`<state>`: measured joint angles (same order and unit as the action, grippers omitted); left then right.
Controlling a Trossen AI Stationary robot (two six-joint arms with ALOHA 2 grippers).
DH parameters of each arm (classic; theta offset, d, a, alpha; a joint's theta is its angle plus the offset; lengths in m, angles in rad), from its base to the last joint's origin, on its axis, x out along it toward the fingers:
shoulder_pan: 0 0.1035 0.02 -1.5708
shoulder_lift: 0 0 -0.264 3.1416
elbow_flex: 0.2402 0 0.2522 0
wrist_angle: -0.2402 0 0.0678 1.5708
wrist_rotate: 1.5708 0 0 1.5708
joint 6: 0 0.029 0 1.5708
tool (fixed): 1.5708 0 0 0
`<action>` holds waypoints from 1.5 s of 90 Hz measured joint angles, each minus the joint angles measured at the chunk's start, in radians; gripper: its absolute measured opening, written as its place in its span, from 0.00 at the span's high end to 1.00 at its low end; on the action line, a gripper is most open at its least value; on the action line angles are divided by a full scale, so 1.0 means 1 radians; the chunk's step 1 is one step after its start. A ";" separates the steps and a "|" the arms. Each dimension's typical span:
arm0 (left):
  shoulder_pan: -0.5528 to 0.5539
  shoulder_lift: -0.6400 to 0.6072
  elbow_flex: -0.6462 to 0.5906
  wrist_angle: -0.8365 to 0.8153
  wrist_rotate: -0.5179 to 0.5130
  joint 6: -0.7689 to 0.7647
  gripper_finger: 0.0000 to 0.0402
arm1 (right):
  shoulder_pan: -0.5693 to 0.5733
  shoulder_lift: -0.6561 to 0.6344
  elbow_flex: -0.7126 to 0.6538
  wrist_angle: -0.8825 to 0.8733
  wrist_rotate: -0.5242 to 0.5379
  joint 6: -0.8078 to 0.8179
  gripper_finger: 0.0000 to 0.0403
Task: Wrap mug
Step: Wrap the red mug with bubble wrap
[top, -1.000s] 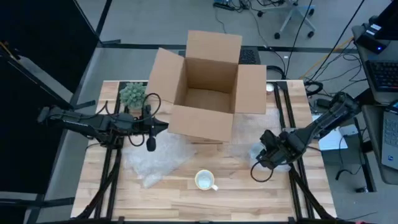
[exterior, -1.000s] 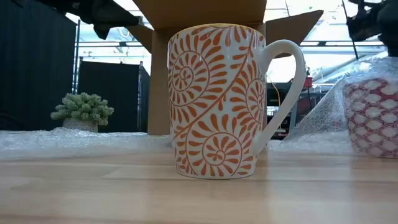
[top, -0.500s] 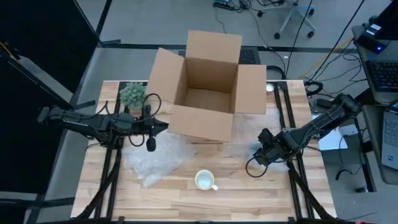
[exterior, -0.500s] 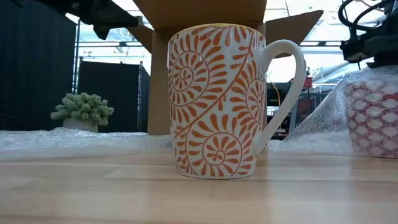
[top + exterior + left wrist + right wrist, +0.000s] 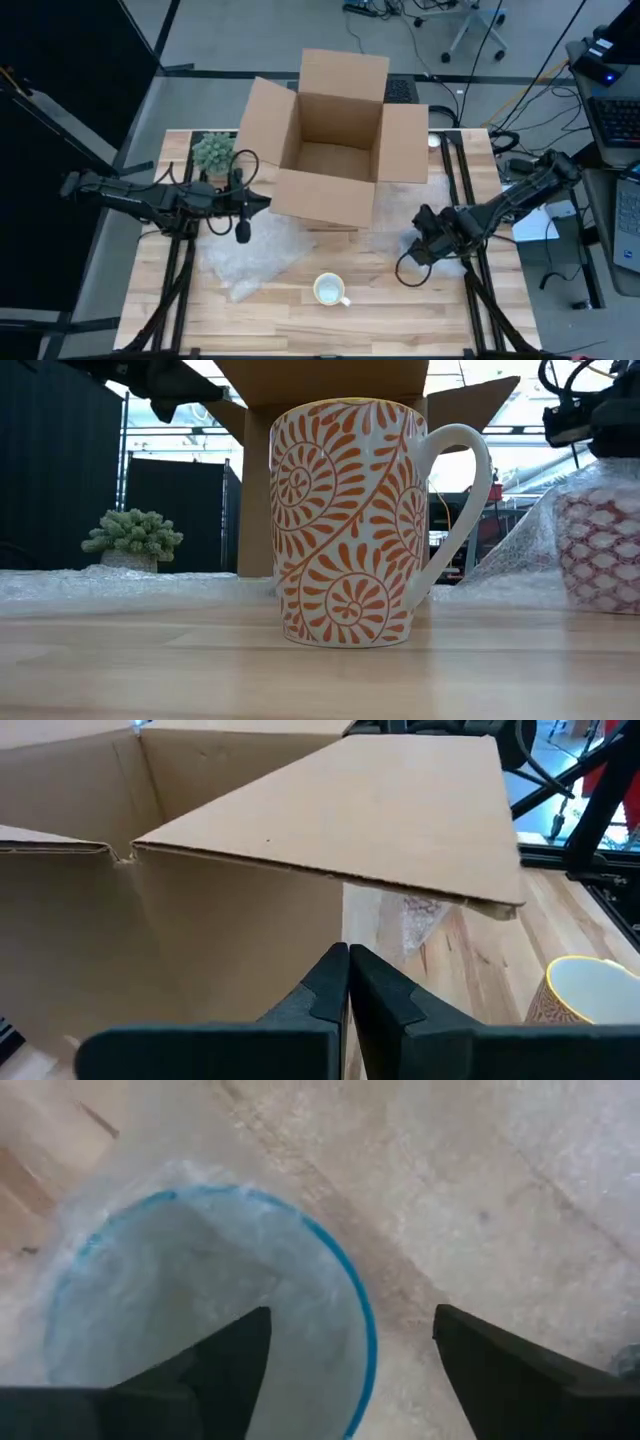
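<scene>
A white mug with orange swirls (image 5: 350, 525) stands upright on the table near the front edge (image 5: 330, 291), untouched. A sheet of bubble wrap (image 5: 255, 255) lies flat to its left. At the right, a red-patterned mug with a blue rim (image 5: 210, 1310) stands under bubble wrap (image 5: 600, 550). My right gripper (image 5: 345, 1370) hovers open just above it (image 5: 422, 245), one finger on either side of the rim. My left gripper (image 5: 348, 982) is shut and holds nothing, at the front left corner of the cardboard box (image 5: 245, 205).
A large open cardboard box (image 5: 335, 140) stands at the back middle, with its flaps spread out. A small green plant (image 5: 213, 152) sits at the back left. Bare wood shows along the table's near edge (image 5: 300, 330).
My right gripper has gone a little toward the table's left edge and slightly down, so that it now stands over the wrapped mug. The orange mug and the flat bubble wrap have stayed where they were.
</scene>
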<state>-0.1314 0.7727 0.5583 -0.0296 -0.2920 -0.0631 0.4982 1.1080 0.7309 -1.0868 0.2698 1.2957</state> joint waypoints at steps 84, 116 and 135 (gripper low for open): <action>0.000 0.000 0.000 -0.035 0.000 -0.008 1.00 | 0.063 0.031 0.120 -0.085 -0.044 0.030 0.28; 0.000 0.000 0.000 -0.032 0.000 -0.007 1.00 | 0.065 0.032 -0.036 -0.042 -0.035 0.152 0.28; 0.000 0.000 0.000 -0.032 0.000 -0.008 1.00 | 0.059 0.031 -0.006 -0.039 -0.008 0.132 0.28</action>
<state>-0.1310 0.7727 0.5583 -0.0616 -0.2920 -0.0711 0.5567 1.1393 0.7249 -1.1262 0.2619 1.4276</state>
